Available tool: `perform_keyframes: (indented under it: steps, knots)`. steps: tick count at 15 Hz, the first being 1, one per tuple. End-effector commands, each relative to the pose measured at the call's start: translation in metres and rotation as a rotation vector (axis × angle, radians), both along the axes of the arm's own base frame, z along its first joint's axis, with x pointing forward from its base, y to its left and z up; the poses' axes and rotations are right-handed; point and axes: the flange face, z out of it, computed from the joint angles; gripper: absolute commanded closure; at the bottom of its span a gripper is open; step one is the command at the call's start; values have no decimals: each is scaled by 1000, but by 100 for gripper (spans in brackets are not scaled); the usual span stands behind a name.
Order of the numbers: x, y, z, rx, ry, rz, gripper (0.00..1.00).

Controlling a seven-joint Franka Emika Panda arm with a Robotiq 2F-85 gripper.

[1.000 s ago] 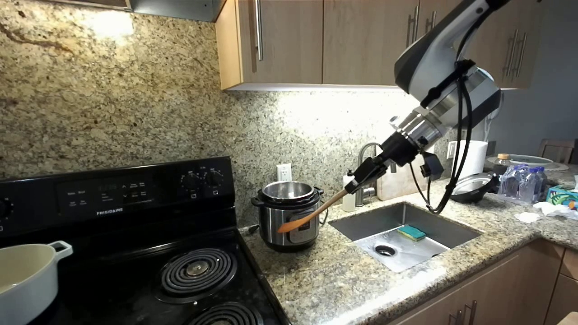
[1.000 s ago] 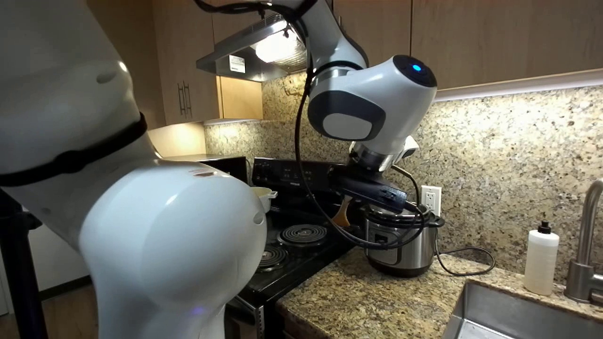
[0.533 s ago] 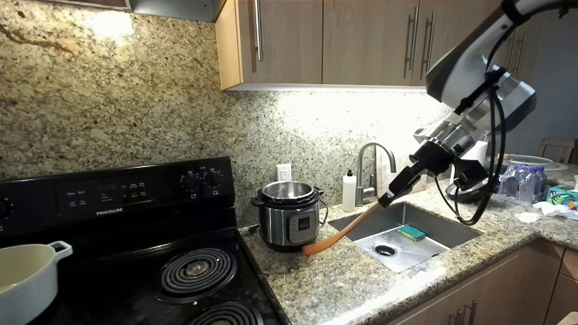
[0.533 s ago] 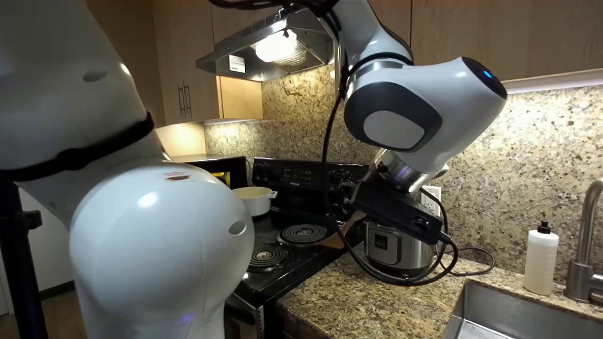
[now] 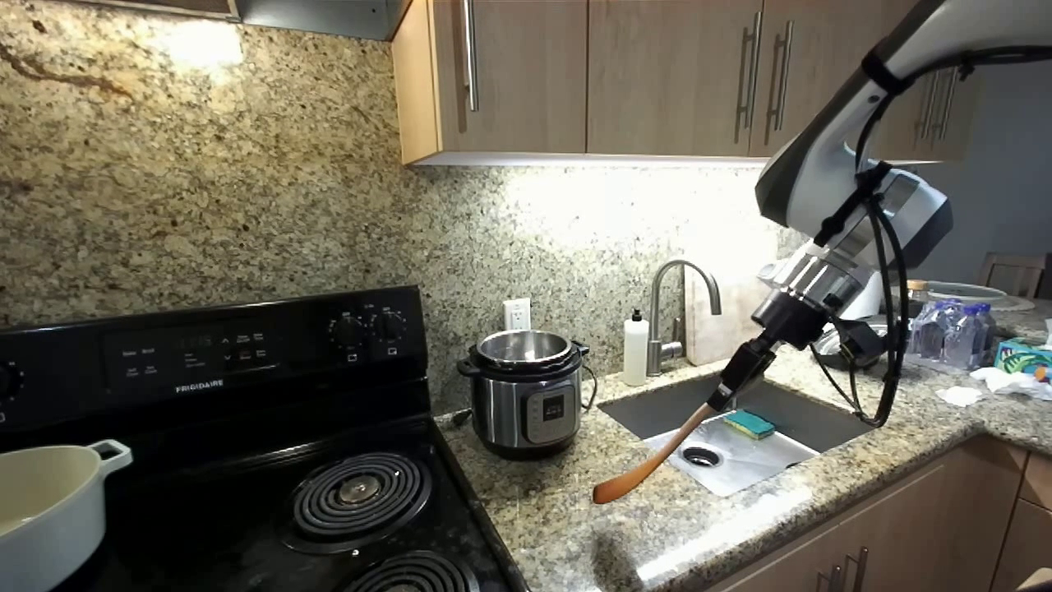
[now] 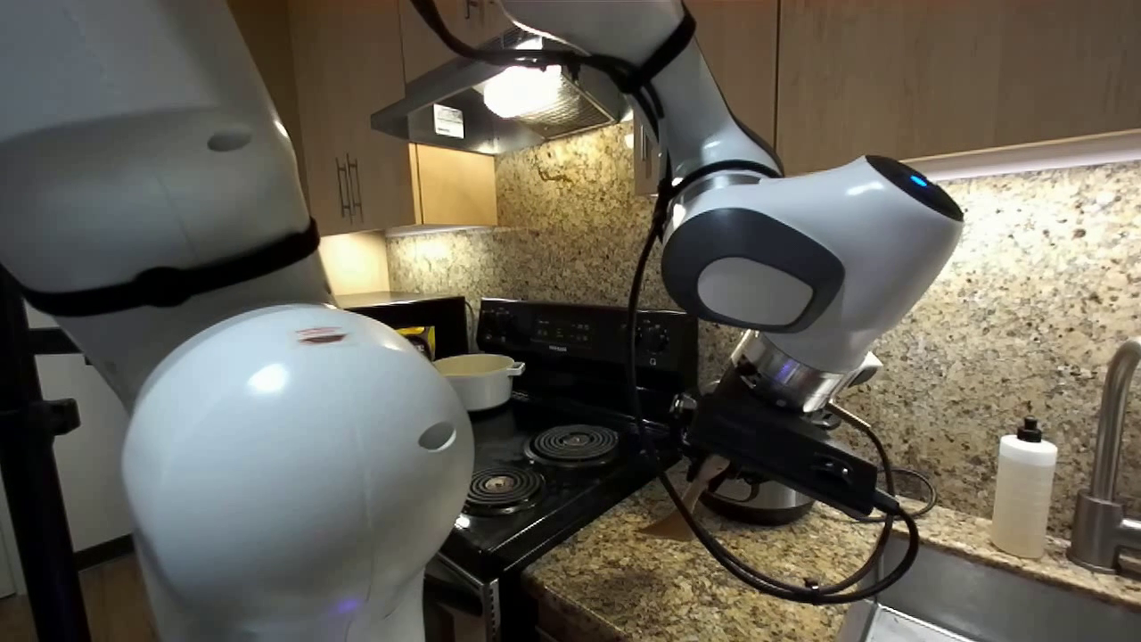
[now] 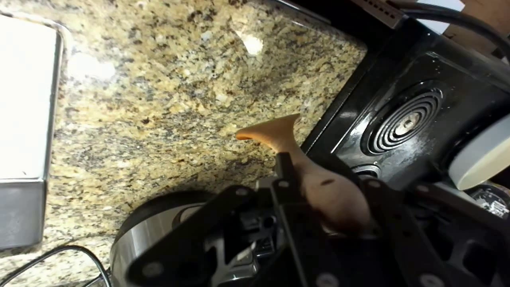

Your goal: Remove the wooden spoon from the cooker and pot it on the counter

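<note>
My gripper (image 5: pixel 722 398) is shut on the wooden spoon (image 5: pixel 637 478). The fingers hold its handle end, and the bowl end points down and away. In the wrist view the spoon (image 7: pixel 275 131) runs out between the jaws (image 7: pixel 310 163). The spoon is tilted over the counter (image 5: pixel 559 518), between the cooker and the sink; a dark shadow lies on the counter near its tip. Whether the tip touches cannot be told. The steel cooker (image 5: pixel 500 415) stands upright on the counter, lid off, apart from the spoon. In an exterior view the gripper body partly hides the cooker (image 6: pixel 771 508).
The sink (image 5: pixel 657 418) with a green sponge (image 5: pixel 749 424) lies to the side of the gripper. A soap bottle (image 5: pixel 635 353) and faucet (image 5: pixel 657 312) stand behind it. The black coil stove (image 5: pixel 230 518) with a white pot (image 5: pixel 53 518) is beside the counter. Arm cables (image 6: pixel 740 562) hang low.
My gripper has carried the spoon from in front of the cooker toward the sink and the counter's front, and lower. Over the last half second it moved mostly down. The cooker has not moved.
</note>
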Motion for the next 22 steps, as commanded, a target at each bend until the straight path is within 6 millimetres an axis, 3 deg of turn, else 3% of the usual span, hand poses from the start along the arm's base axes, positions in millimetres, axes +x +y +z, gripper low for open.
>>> perform_keyframes:
  steps: [1, 13, 22]
  knots:
    - [8, 12, -14, -38, 37, -10, 91]
    - [26, 57, -38, -8, 37, -162, 92]
    - [74, 76, -50, -27, 25, -144, 92]
